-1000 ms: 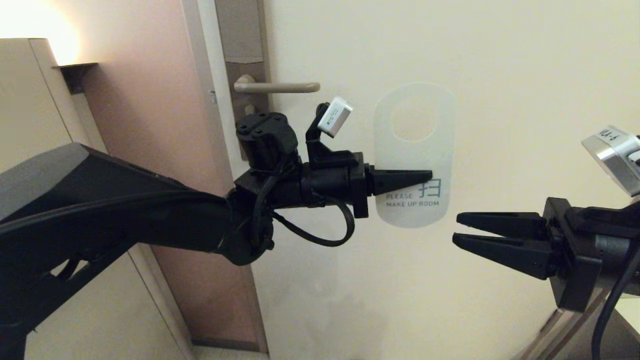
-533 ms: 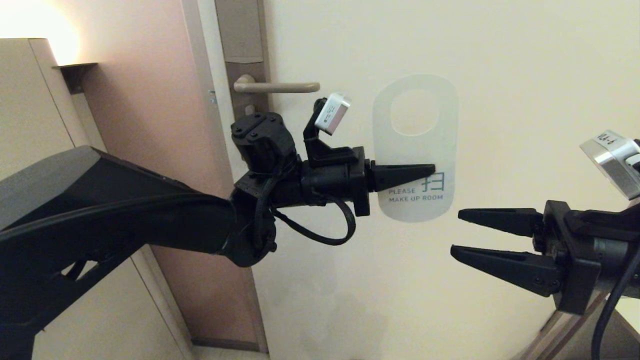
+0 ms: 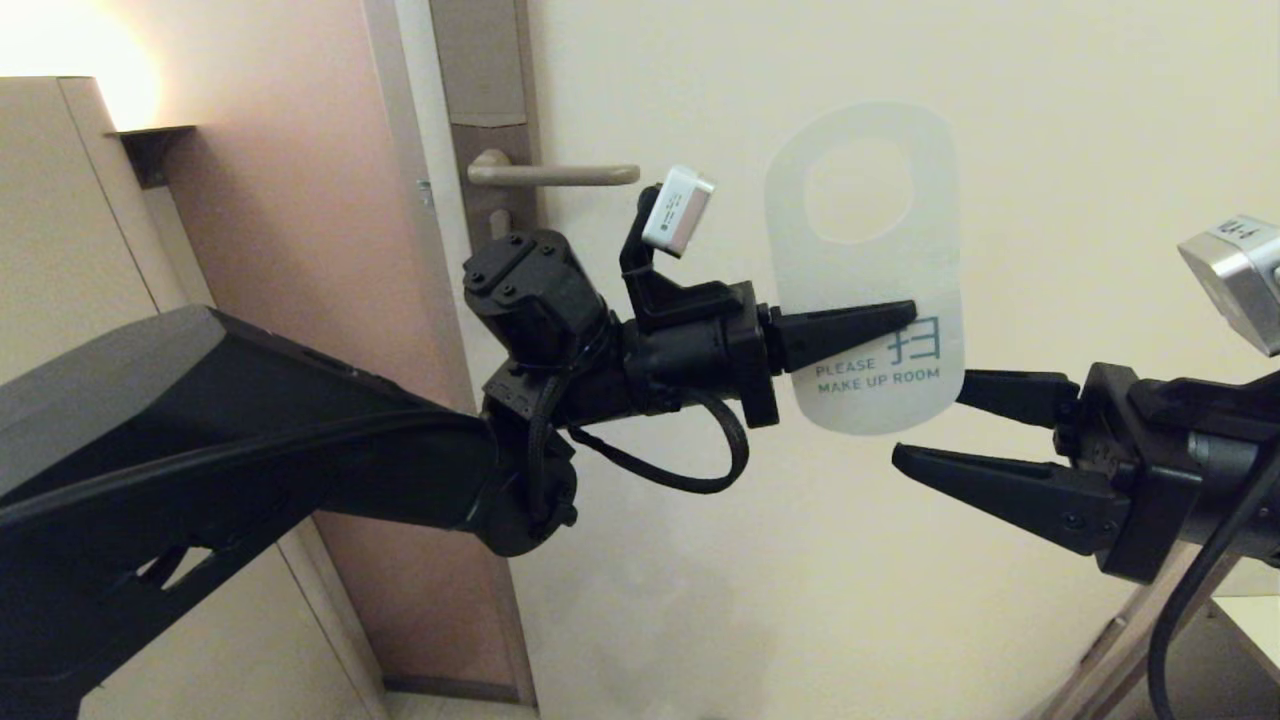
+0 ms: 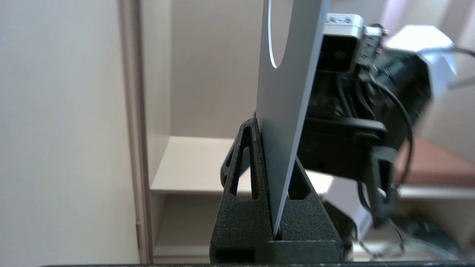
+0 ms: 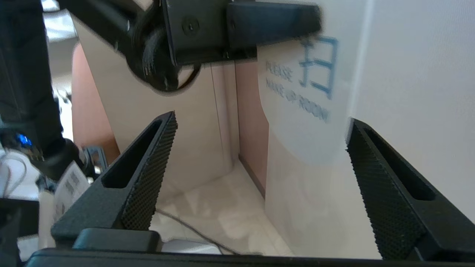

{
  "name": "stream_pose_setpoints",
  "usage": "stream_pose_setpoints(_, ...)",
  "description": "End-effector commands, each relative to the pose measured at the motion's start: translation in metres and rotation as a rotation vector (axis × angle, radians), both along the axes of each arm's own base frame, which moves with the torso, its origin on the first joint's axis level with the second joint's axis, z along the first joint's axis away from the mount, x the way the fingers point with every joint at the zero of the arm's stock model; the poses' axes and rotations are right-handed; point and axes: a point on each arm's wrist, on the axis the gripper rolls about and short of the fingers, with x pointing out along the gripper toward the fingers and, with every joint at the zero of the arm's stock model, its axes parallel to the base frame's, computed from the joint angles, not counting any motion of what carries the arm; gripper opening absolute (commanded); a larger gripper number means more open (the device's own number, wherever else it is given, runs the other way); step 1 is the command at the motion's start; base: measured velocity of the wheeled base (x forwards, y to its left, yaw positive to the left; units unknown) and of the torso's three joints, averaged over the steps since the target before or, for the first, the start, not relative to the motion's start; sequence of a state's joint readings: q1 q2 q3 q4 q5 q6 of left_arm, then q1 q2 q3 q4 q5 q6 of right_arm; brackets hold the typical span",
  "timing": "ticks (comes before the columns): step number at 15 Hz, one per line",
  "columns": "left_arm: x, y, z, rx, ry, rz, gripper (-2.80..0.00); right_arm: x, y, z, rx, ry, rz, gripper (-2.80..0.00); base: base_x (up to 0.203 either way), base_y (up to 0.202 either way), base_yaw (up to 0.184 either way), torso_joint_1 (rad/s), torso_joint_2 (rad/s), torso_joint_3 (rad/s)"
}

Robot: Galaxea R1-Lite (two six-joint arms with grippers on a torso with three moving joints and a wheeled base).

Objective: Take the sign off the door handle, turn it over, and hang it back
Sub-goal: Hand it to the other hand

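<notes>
Change since earlier frame: left gripper and sign now sit higher and further from the door handle than a second ago; right gripper has spread from a narrow gap to a wide one and closed in on the sign's lower end.
Door (image 3: 1000, 600): cream panel filling the background behind both arms; door handle mounted at its left edge.
Left arm (image 3: 250, 450): reaches in from below and left of the door handle, wrist level, pointing away from the handle.
Right arm (image 3: 1180, 460): enters from the far side, well apart from the door handle, pointing back toward it.
Sign (image 3: 865, 270): off the door handle, held upright in the air to the handle's right and a little lower; hole end up, white side facing the head camera with "PLEASE MAKE UP ROOM" and a teal character near the lower end. Seen edge-on in the left wrist view (image 4: 289, 111).
Backplate (image 3: 490, 150): tall brown plate carrying the door handle.
Door handle (image 3: 555, 175): level lever, bare, nothing hanging on it.
Left gripper (image 3: 895, 318): clamped tight on the sign's lower half, just above the lettering.
Right gripper (image 3: 945, 420): jaws spread wide, tips beside the sign's rounded lower end; contact with the sign cannot be told.
</notes>
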State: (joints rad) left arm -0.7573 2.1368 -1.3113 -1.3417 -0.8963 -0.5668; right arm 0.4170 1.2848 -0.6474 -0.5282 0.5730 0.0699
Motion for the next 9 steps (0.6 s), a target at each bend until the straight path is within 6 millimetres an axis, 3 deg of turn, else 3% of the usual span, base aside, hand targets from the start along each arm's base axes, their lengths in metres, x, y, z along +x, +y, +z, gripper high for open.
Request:
stream_pose_setpoints(1,-0.005,-0.005,0.000,-0.009,0.007,-0.006,-2.80,0.002,0.001,-0.002,0.004,0.010,0.003,0.00,0.000,0.000,0.000,0.000,0.00,0.000)
stream_pose_setpoints(9,-0.014,-0.011,-0.001,-0.008,0.073,-0.062,-2.80,-0.016,-0.007,-0.004,0.013,-0.003,0.011,0.00,0.000,0.000,0.000,0.000,0.00,0.000)
